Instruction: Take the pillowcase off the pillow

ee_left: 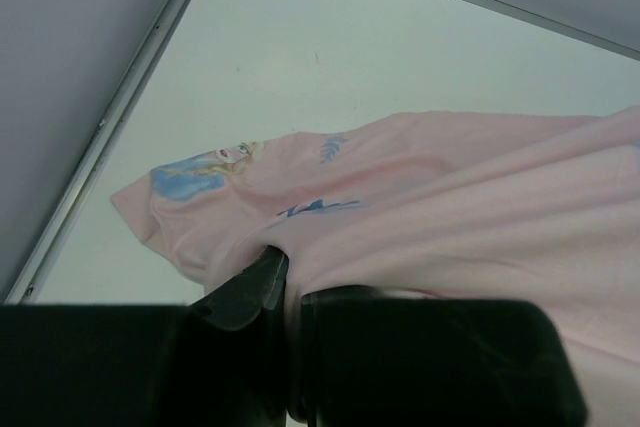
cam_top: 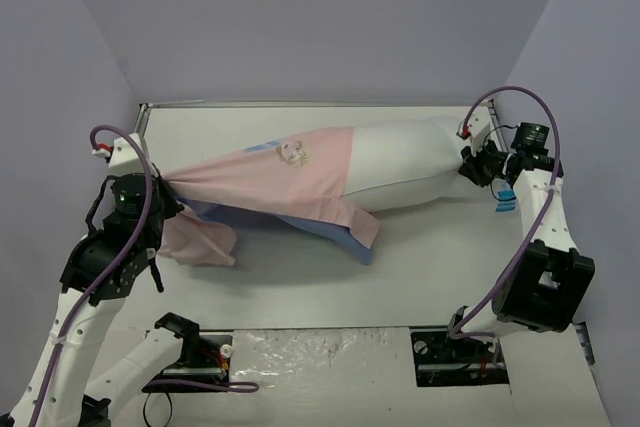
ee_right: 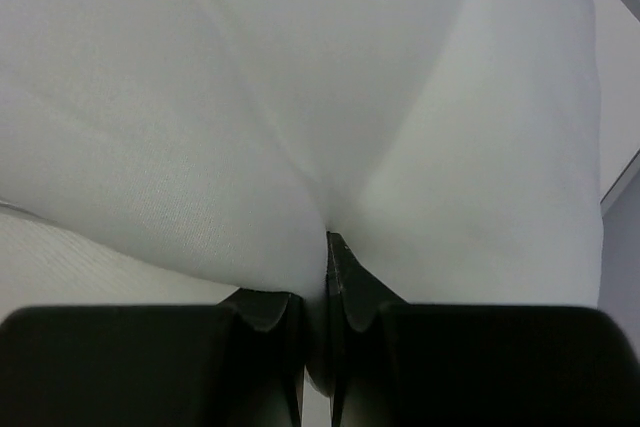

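Pink fabric of the pillowcase [cam_top: 270,182] stretches across the left half of the worktop [cam_top: 400,277], with its blue side peeking out along the near edge. The pillow [cam_top: 410,167] lies right of centre. Its right portion is bare white and its left portion is tucked inside the case, whose open hem crosses it near the middle. The left pincer [cam_top: 165,187] is clamped on the bunched end of the case at far left. The right pincer [cam_top: 468,162] is closed, pinching the pillow's right end. I judge the job about half done: the covered length has yet to slide free, though how deep the pillow reaches inside cannot be told.
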